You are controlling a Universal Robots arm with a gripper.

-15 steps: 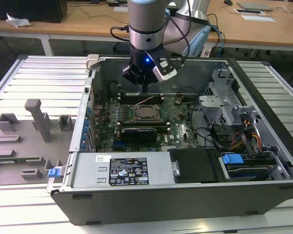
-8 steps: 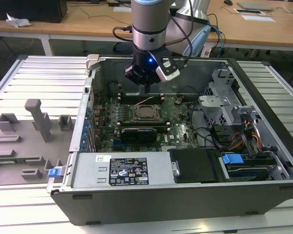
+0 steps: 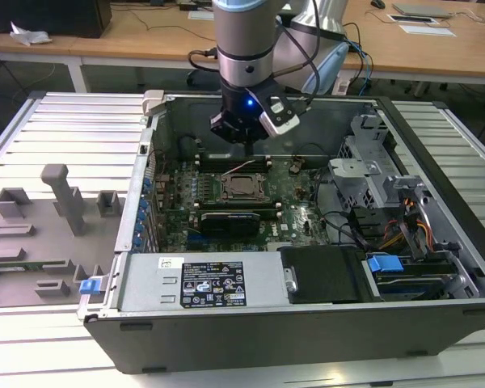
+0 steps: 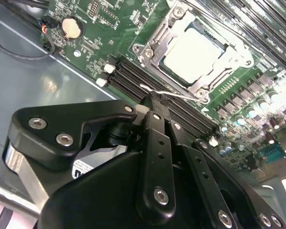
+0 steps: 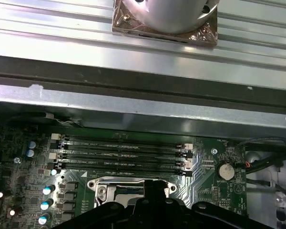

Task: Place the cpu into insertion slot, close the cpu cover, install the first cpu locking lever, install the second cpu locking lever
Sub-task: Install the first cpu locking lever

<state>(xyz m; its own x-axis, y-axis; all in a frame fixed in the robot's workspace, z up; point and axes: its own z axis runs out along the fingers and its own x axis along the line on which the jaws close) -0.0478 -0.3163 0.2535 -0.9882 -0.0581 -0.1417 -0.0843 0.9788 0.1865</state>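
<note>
The hand (image 4: 152, 101), fingers seemingly pinched shut on nothing, hangs above the memory slots (image 4: 181, 107). The cpu (image 4: 195, 52) sits in the slot (image 4: 145, 50), cover (image 4: 207, 81) apparently down around it, just beyond the fingertips.

Gripper (image 3: 249, 147) above the open computer case (image 3: 323, 323), near the cpu (image 3: 244, 188) in the insertion slot (image 3: 226, 192).

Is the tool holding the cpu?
No, in the second wrist view the cpu sits in the insertion slot, apart from the tool.
</note>
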